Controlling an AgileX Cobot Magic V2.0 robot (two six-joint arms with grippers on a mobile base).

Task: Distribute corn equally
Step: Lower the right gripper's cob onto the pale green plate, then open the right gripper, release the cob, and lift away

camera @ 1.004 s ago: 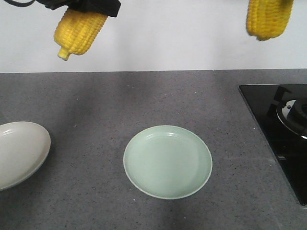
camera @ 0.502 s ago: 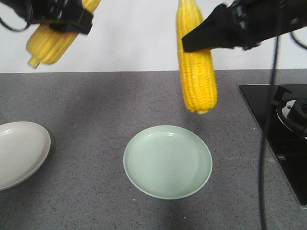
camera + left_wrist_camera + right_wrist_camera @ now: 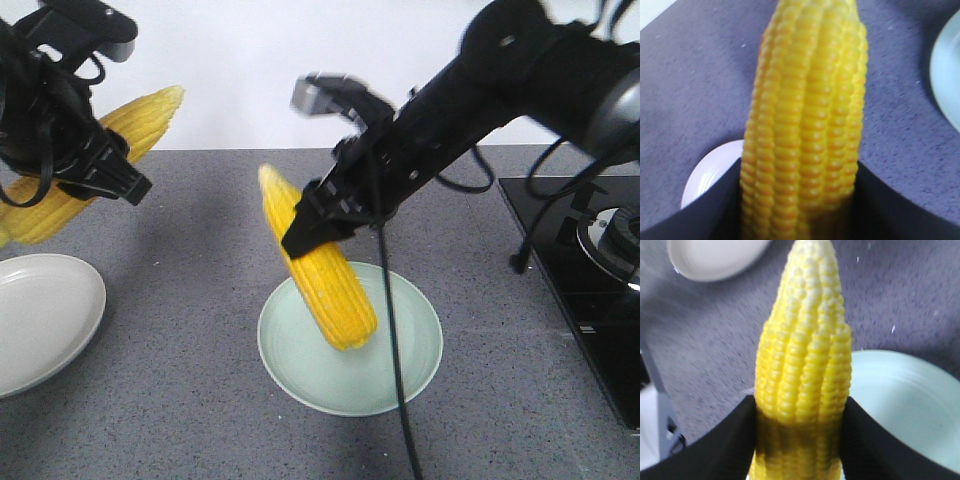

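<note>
Two cobs aloft, one in each of my grippers.
My left gripper [image 3: 100, 165] clamped a cob [image 3: 95, 165] above the white plate [image 3: 45, 320]; my right gripper [image 3: 320, 225] pinched another cob [image 3: 320, 275] over the green plate [image 3: 350, 365].

Glossy plate [image 3: 300, 370] (ceramic, perhaps) — speckled matt counter [image 3: 200, 210].

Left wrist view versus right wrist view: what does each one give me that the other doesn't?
Only the left wrist view shows the left gripper clamped on its corn cob, with the white plate below and just an edge of the green plate. Only the right wrist view shows the right gripper holding the other cob, with much more of the green plate beside and beneath it. Both show the two plates, with no corn visible on either, and the grey countertop.
</note>
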